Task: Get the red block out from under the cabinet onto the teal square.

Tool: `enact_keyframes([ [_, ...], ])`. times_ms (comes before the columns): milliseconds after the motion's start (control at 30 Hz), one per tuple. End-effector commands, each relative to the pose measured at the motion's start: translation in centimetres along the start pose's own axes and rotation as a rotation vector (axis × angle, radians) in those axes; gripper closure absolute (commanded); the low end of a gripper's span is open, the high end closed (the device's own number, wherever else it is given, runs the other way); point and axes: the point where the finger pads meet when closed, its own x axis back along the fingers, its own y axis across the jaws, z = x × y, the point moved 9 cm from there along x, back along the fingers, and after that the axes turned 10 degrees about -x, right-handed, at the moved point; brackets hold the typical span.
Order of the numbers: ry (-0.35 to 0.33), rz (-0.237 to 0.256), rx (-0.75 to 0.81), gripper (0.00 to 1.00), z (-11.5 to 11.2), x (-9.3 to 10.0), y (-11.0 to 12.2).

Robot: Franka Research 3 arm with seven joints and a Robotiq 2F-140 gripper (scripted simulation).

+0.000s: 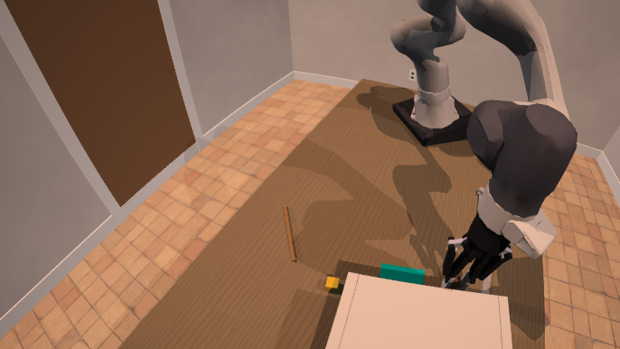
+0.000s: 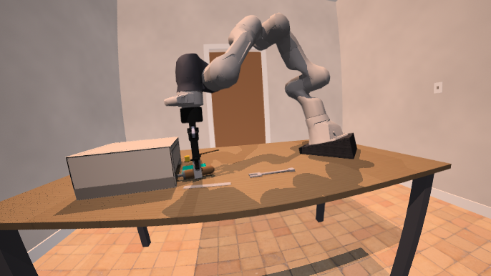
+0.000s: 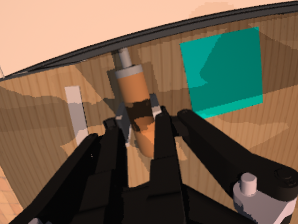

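Note:
The cream cabinet (image 1: 420,316) (image 2: 122,173) (image 3: 50,30) stands on the table. The teal square (image 1: 402,274) (image 2: 189,167) (image 3: 227,70) lies on the table just in front of its long side. My gripper (image 1: 455,284) (image 2: 197,173) (image 3: 140,107) points down in front of the same side and is shut on the thick orange-brown handle (image 2: 208,170) (image 3: 134,87) of a tool low at the table. The tool's grey shaft (image 3: 124,57) points to the cabinet and its far end is hidden there. The red block is not visible in any view.
A yellow cube (image 1: 332,283) (image 2: 187,159) stands near the cabinet's corner, beyond the teal square. A thin brown stick (image 1: 289,232) lies farther off. A pale flat strip (image 2: 207,185) (image 3: 75,107) lies beside the held tool. A grey wrench-like tool (image 2: 272,172) lies toward the arm's base.

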Motion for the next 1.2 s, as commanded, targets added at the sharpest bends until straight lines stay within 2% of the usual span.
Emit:
enact_keyframes([
  [0,0.004,0.002,0.006,1.0,0.2,0.2,0.4],
  [500,0.004,0.002,0.005,1.0,0.9,0.1,4.6],
  [900,0.004,0.002,0.005,1.0,1.3,0.1,6.9],
  [1167,0.004,0.002,0.005,1.0,1.4,0.1,7.5],
])
